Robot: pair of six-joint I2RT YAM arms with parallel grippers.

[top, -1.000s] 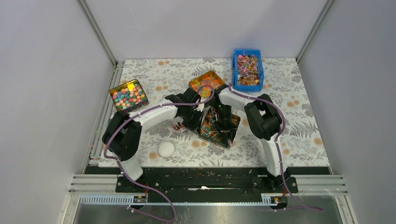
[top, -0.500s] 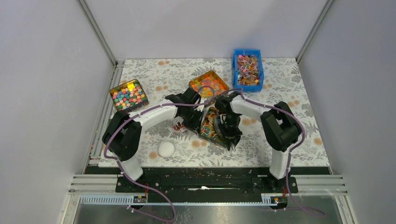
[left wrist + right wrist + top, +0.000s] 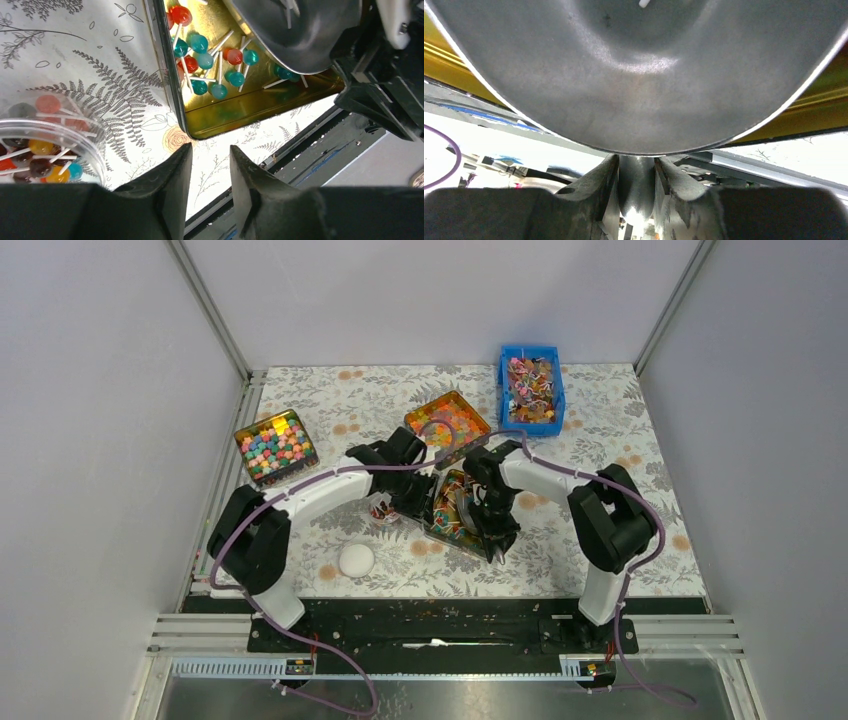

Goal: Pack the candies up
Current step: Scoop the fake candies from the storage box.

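The candies (image 3: 215, 75) are small red and teal round sweets with thin white ends, lying in a gold tin (image 3: 445, 535) at the table's middle. More fill a small clear cup (image 3: 47, 150), which also shows in the top view (image 3: 381, 511). My left gripper (image 3: 210, 147) is open and empty, low over the tablecloth by the tin's near corner, beside the cup. My right gripper (image 3: 636, 160) is shut on the handle of a metal scoop (image 3: 639, 75), held over the tin; the scoop also shows in the left wrist view (image 3: 300, 25). What is in the scoop is hidden.
A blue bin (image 3: 531, 352) of mixed wrapped sweets stands at the back right. A gold tin of cube sweets (image 3: 275, 444) is at the left and one of orange-yellow pieces (image 3: 447, 420) behind the arms. A white round lid (image 3: 356, 560) lies near the front.
My right arm has swung its elbow to the right and turned the scoop a little above the tin. The left arm has shifted only slightly.
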